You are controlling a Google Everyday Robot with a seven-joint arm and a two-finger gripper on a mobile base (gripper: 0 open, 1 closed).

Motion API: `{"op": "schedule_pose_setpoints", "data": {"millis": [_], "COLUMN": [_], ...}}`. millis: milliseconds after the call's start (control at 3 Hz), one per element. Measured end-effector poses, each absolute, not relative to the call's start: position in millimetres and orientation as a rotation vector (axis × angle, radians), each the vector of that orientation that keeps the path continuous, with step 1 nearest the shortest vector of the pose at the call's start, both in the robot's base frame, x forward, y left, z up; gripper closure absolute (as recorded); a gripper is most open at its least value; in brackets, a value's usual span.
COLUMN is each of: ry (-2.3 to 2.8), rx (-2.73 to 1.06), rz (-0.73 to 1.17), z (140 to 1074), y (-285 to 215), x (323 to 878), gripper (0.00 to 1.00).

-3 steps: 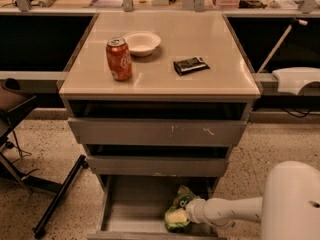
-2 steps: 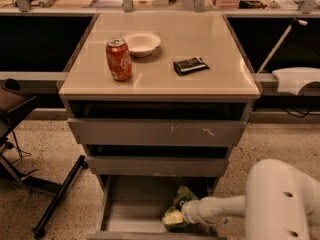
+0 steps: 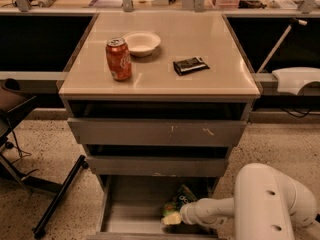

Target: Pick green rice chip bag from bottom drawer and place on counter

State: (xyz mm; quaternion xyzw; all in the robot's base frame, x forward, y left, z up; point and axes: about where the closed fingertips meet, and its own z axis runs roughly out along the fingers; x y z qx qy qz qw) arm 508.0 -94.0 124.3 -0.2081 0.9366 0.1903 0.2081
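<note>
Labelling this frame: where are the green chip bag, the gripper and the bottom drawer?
green rice chip bag (image 3: 182,198): camera view, its crinkled green face.
bottom drawer (image 3: 131,205): camera view, its bare grey floor.
gripper (image 3: 172,218): camera view, its pale tip, low in the drawer by the bag.

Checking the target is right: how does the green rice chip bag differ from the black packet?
The green rice chip bag is green and sits crumpled in the bottom drawer; the black packet is dark and lies flat on the counter. The gripper is at the bag, far from the packet. Both are small packets.
</note>
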Motion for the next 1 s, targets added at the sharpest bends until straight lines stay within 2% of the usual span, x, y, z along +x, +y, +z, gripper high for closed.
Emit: {"op": "schedule_pose_setpoints", "data": {"millis": [333, 1000], "ry": [2.607, 2.607], "rx": [-0.579, -0.579], "rz": [0.53, 0.53], "z": [124.3, 124.5], "y": [-94.0, -94.0], "x": [507.9, 507.9], "gripper": [0.19, 0.65]}}
